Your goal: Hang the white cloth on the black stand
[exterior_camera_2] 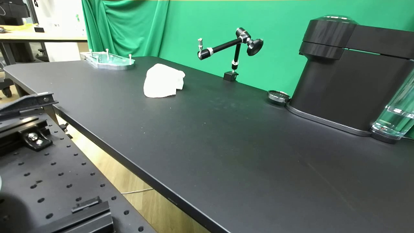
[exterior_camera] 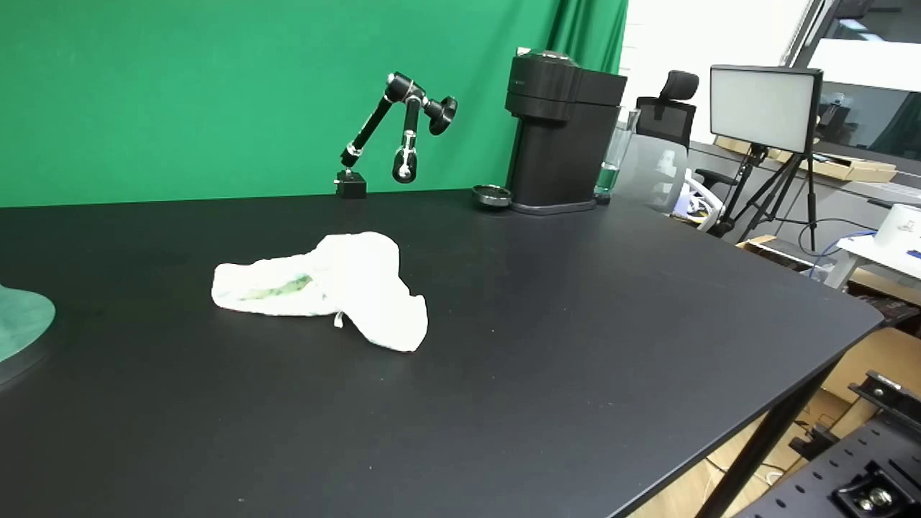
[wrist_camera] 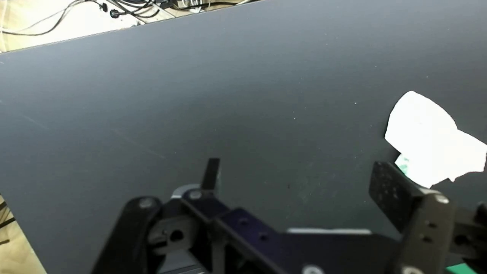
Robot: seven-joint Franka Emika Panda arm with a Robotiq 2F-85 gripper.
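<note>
The white cloth (exterior_camera: 360, 277) lies crumpled on the black table, with a green stain on its left part. It also shows in an exterior view (exterior_camera_2: 161, 81) and at the right of the wrist view (wrist_camera: 426, 140). The black stand (exterior_camera: 400, 89) is a jointed arm on a small block base at the table's back, by the green backdrop. It also shows in an exterior view (exterior_camera_2: 236, 55), with one arm reaching out sideways and a small upright pin at its end. My gripper (wrist_camera: 298, 177) is open and empty above the table, the cloth beyond its right finger. Neither exterior view shows the gripper.
A black coffee machine (exterior_camera: 565, 137) with a clear water tank (exterior_camera_2: 396, 113) stands right of the stand. A small round dish (exterior_camera_2: 278, 97) is beside it. A clear plate with pegs (exterior_camera_2: 110, 61) sits at the table's far end. A perforated metal plate (exterior_camera_2: 58, 181) adjoins the table's front edge.
</note>
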